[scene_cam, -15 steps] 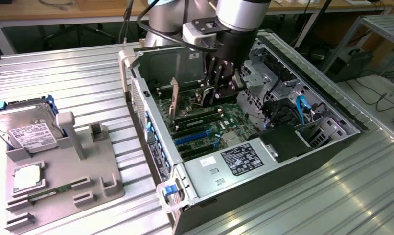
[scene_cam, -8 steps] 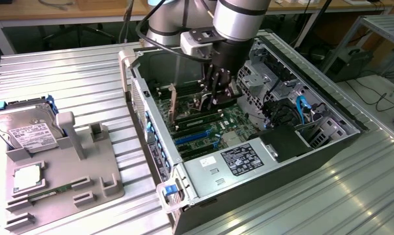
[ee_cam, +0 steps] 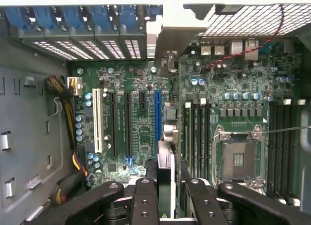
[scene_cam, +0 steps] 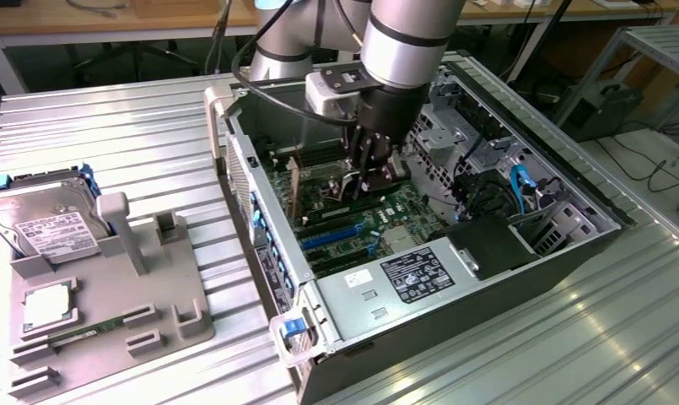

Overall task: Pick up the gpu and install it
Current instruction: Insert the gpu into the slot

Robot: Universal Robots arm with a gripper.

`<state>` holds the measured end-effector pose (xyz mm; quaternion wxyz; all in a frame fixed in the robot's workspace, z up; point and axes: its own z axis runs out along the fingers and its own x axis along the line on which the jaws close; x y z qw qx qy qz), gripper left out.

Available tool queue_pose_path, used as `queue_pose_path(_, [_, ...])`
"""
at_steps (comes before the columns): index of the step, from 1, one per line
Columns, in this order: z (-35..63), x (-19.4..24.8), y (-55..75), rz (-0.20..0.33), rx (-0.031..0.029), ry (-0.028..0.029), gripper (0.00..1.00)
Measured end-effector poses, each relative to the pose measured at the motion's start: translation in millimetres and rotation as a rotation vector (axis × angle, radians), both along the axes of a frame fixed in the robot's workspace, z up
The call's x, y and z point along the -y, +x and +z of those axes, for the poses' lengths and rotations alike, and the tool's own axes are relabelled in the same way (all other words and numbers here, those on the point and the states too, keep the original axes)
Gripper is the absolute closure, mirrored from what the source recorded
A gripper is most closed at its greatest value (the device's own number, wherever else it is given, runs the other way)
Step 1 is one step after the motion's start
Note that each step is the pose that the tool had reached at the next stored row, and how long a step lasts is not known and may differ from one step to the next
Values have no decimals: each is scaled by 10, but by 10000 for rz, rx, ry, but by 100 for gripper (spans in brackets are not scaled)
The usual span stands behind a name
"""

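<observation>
My gripper (scene_cam: 368,175) reaches down into the open computer case (scene_cam: 261,194) and is shut on the gpu (scene_cam: 305,181), a thin dark card held upright on its edge over the green motherboard (scene_cam: 401,211). In the wrist view the gpu (ee_cam: 165,162) appears edge-on between my black fingers (ee_cam: 146,193), with my gripper (ee_cam: 166,188) closed on it. Its silvery bracket (ee_cam: 170,43) points at the case's rear slot openings. The card runs along the long blue slot (ee_cam: 157,115); I cannot tell whether it is seated.
On the exterior view's left, a grey fixture (scene_cam: 114,287) holds a silver hard drive (scene_cam: 46,228), a square chip (scene_cam: 46,308) and a green memory stick (scene_cam: 86,331). The power supply (scene_cam: 418,274), drive cages (scene_cam: 474,143) and blue cables crowd the case. An empty processor socket (ee_cam: 238,159) lies beside the card.
</observation>
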<state>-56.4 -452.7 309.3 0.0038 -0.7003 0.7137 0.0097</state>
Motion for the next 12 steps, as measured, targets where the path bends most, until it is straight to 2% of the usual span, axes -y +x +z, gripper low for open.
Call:
queue_pose_path(7, [-118,8,-31,1,-1,-1,73])
queue_pose_path(10, [-144,41,-33,-1,1,3,73])
queue_pose_path(11, [-151,42,-40,-1,50,2,73])
queue_pose_path(12, [-156,42,-52,1,145,1,73])
